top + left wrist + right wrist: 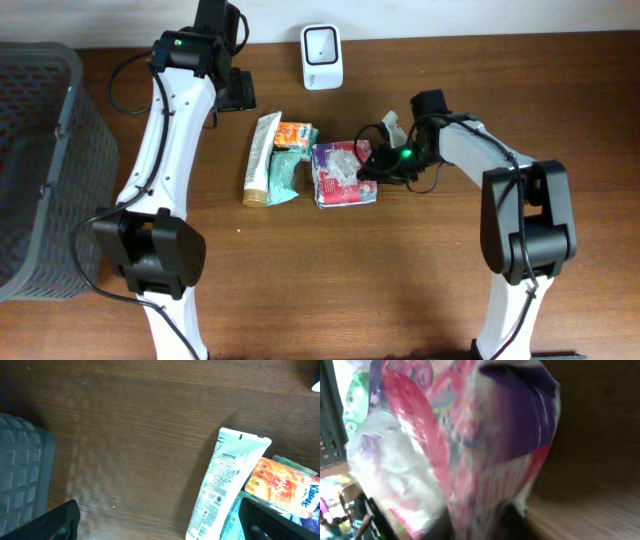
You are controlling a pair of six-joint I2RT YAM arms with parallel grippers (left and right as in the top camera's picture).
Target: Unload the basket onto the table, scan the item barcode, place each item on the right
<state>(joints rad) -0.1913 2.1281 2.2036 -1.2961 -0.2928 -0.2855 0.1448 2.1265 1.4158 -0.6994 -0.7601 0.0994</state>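
Grab step: right end effector (366,168) clamped on pink packet (336,182), left end effector (236,92) wide open; next up, lifting.

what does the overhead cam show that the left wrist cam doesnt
Only overhead: the white scanner, the pink packet and the right hand at its edge. Only left wrist: the readable Pantene print on the white tube and the Kleenex name on the orange packet. Both: that tube, that packet, the grey basket and the wooden table.
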